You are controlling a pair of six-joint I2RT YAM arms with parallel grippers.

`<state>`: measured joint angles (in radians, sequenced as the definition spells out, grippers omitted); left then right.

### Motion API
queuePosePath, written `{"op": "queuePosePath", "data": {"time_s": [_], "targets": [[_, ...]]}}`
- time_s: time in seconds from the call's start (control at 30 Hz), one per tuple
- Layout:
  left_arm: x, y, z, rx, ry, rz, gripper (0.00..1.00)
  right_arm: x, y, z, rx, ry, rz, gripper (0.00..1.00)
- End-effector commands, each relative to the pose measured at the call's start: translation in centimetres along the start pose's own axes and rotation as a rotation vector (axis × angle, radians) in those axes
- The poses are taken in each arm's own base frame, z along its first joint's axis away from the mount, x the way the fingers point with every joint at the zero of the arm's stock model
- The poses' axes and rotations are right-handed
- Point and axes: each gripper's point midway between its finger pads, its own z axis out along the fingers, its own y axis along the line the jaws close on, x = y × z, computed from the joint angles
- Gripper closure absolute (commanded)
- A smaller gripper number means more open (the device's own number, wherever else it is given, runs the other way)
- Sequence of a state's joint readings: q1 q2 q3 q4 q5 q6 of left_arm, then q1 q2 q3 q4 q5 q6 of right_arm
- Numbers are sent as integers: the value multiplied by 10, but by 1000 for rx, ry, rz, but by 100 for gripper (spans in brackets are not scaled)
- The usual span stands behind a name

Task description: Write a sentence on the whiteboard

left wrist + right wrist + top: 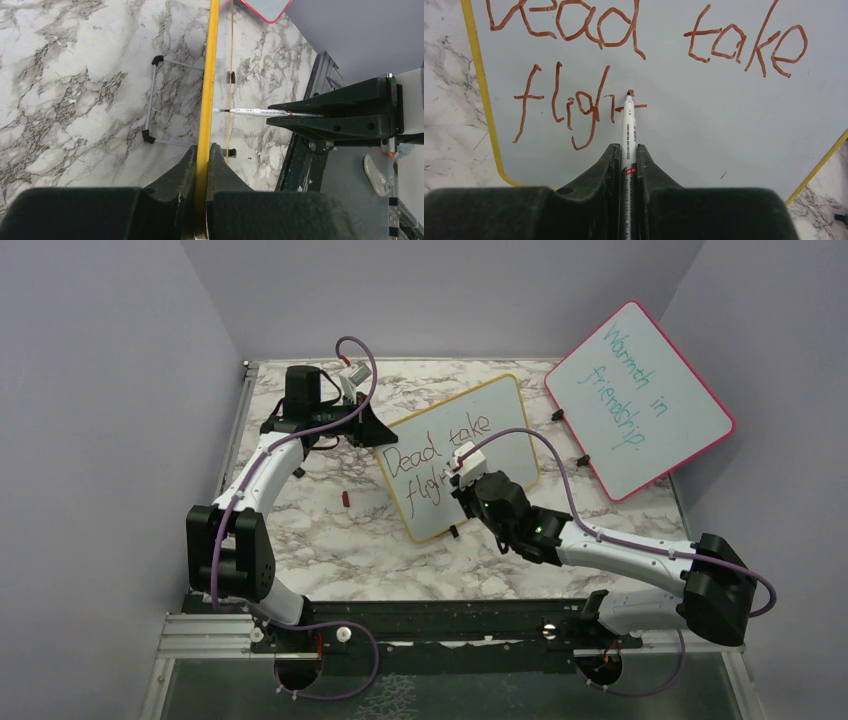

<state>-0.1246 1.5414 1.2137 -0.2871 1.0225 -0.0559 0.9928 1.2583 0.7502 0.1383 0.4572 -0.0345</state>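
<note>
Top external view, left to right: the left gripper [366,427] is clamped on the yellow edge of the whiteboard [440,502], which stands tilted mid-table — a thin, stiff, probably light panel, best pinched at its frame (the glossy face looks slippery). The sentence [634,65] reads "Dead take fligh" with a part-drawn t. The right gripper [628,150] clenches a marker [628,125], tip on the board.

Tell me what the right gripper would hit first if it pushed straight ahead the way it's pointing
The right gripper points at the whiteboard. Its marker tip already looks to be on the surface by the last letter of the sentence, so the board comes first.
</note>
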Motion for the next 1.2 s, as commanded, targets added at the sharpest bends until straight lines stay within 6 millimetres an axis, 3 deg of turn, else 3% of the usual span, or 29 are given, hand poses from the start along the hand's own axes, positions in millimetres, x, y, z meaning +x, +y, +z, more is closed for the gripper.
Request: {"op": "queuePosePath", "data": {"time_s": [0.0, 0.3, 0.6, 1.17], "targets": [[27, 62, -3, -246, 63, -18, 100, 9, 1, -3, -14, 37, 9, 99], [27, 62, -3, -247, 63, -19, 100, 27, 3, -8, -28, 86, 22, 100], [28, 62, -3, -245, 64, -20, 100, 34, 4, -10, -34, 105, 25, 100], [28, 63, -3, -248, 65, -21, 100, 36, -13, -13, 49, 100, -3, 100]]}}
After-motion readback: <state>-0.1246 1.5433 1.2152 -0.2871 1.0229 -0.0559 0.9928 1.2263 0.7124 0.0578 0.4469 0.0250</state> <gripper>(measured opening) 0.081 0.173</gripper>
